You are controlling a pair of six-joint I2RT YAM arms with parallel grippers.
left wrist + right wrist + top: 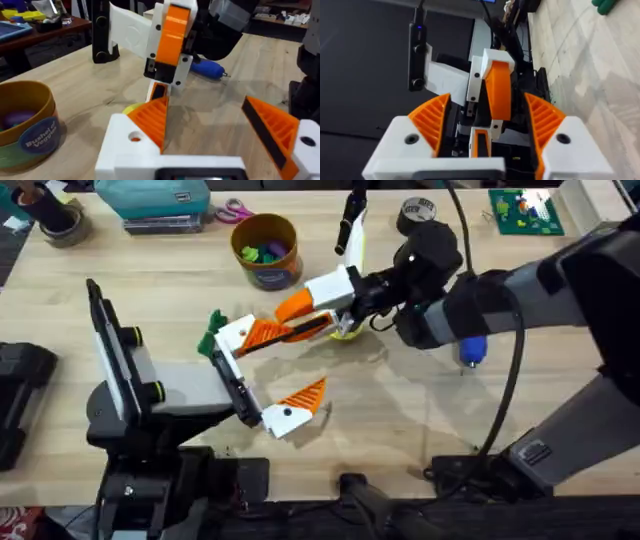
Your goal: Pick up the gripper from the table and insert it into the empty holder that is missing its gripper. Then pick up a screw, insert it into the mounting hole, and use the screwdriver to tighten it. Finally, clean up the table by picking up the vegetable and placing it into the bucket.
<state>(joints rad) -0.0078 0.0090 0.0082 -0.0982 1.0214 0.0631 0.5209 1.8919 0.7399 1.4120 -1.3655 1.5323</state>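
Note:
My left gripper (305, 358) (205, 105) is held open above the table (420, 420), orange ribbed pads spread wide. My right gripper (300, 305) (486, 100) is open too, turned on its side and crossed with the left one, so one left finger stands between its pads. I cannot tell the loose gripper from the mounted orange tips. A white mount (350, 230) on my right arm holds its wrist camera. The green vegetable (210, 335) lies beside my left finger. Behind it is the bucket (265, 250) (25, 125). The blue screwdriver (470, 350) (207, 67) lies under my right arm. The screw is out of view.
A yellow ring (345, 332) lies under the right gripper. Along the back edge are a black tape roll (415, 210), scissors (232, 212), a teal box (150, 200) and a green circuit board (520, 210). The front middle of the table is bare wood.

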